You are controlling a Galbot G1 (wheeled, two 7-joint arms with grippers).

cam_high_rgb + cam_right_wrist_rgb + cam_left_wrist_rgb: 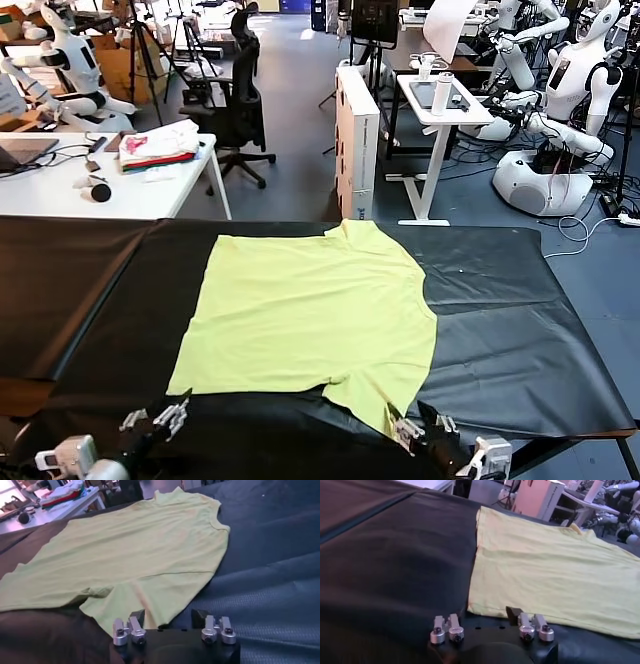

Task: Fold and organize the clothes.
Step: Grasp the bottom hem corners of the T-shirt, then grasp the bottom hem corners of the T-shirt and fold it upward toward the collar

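The clothes are one light yellow-green T-shirt, spread flat and sideways on the black-covered table, hem to my left and neck to my right. The left gripper hovers low at the table's near edge, just short of the shirt's near hem corner. In the left wrist view that gripper sits over black cover, with the shirt stretching away. The right gripper is at the near sleeve. In the right wrist view the sleeve's tip runs right up to this gripper. I cannot tell whether cloth is pinched.
A white desk behind the table on the left carries a stack of white, pink and red folded clothes. An office chair, a white cabinet and other robots stand farther back. Bare black cover flanks the shirt.
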